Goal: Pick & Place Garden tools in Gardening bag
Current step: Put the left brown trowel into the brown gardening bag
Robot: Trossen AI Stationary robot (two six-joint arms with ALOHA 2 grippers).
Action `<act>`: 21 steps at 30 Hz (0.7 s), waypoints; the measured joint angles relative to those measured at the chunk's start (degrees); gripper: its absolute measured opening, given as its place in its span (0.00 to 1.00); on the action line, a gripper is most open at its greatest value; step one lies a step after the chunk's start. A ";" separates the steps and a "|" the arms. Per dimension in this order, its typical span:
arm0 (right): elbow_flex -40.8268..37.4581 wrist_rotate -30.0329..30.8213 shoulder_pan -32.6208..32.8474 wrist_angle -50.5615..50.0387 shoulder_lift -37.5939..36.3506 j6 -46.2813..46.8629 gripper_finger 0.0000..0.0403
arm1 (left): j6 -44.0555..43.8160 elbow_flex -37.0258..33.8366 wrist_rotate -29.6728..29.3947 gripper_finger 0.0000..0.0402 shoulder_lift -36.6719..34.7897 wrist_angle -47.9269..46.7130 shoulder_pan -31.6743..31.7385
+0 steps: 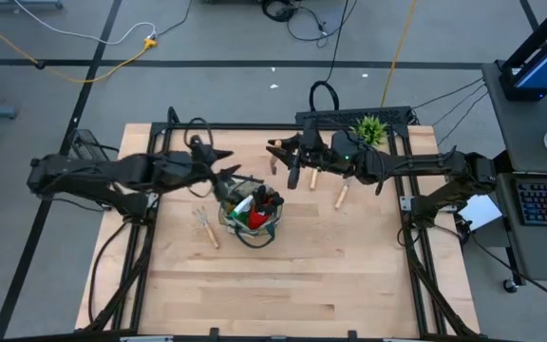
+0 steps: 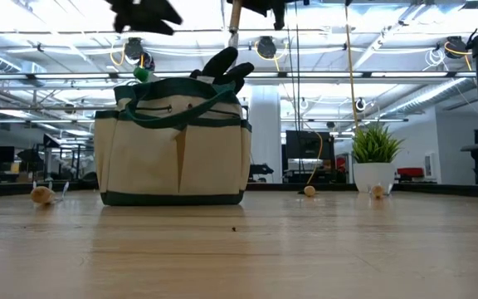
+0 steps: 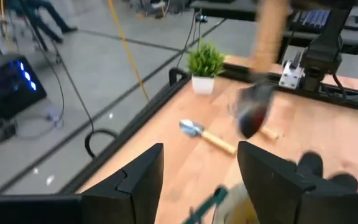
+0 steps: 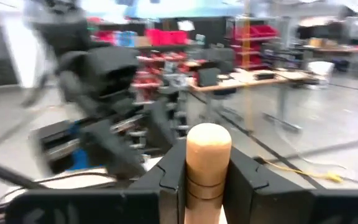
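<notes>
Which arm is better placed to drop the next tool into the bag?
Right. Its tool is already clamped on a wooden-handled trowel, lifted off the table just beyond the gardening bag. The left tool hovers by the bag, open and empty.

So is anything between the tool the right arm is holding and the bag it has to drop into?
Partly. The right gripper holds a wooden-handled tool up off the table, to the right of the gardening bag. The left gripper hovers open at the bag's left rim, and tools already stick up from the bag, crowding its opening.
</notes>
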 joint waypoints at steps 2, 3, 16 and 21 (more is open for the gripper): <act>0.00 -3.53 -0.23 1.79 0.02 0.87 0.14 | -2.08 0.00 0.11 0.53 -3.11 -4.55 0.00; 0.00 -5.15 -0.25 2.74 0.02 1.57 0.14 | -2.63 0.00 0.48 0.53 -4.49 -6.96 0.00; -0.04 -17.71 -1.40 19.25 10.59 9.47 0.14 | -9.03 0.00 0.96 0.53 -13.03 -19.23 0.00; 3.18 -22.41 -2.43 21.94 15.32 10.54 0.14 | -9.01 -0.02 0.98 0.53 -12.58 -19.27 0.01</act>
